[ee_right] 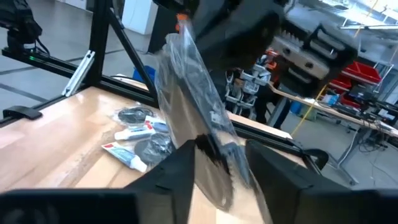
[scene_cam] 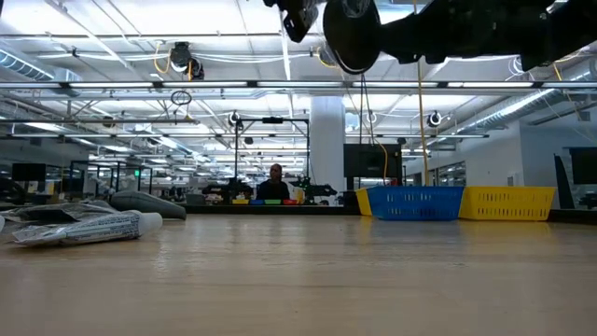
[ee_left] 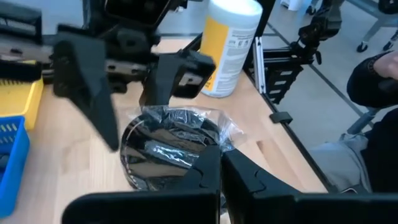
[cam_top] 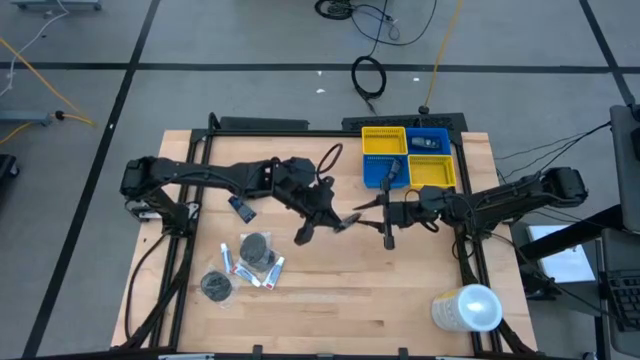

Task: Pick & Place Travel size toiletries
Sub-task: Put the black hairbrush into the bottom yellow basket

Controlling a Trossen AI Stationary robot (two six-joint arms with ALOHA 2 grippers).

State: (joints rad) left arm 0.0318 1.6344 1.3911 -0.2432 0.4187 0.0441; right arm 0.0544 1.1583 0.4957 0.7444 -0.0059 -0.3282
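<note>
Bare tabletop lies below and near of my grippers at mid-table; bins (cam_top: 410,158) stand far right. My left gripper (cam_top: 345,222) is clamped on the wrapped tin (ee_left: 166,149), raised. My right gripper (cam_top: 389,226) straddles its edge, part-open. Other toiletries (cam_top: 250,262) lie near left.

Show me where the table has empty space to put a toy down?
Bare wood lies along the front edge, between the toiletries pile and the big white bottle. It's crowded mid-table, where both claws meet around a wrapped tin, and by the bins at the back.
</note>
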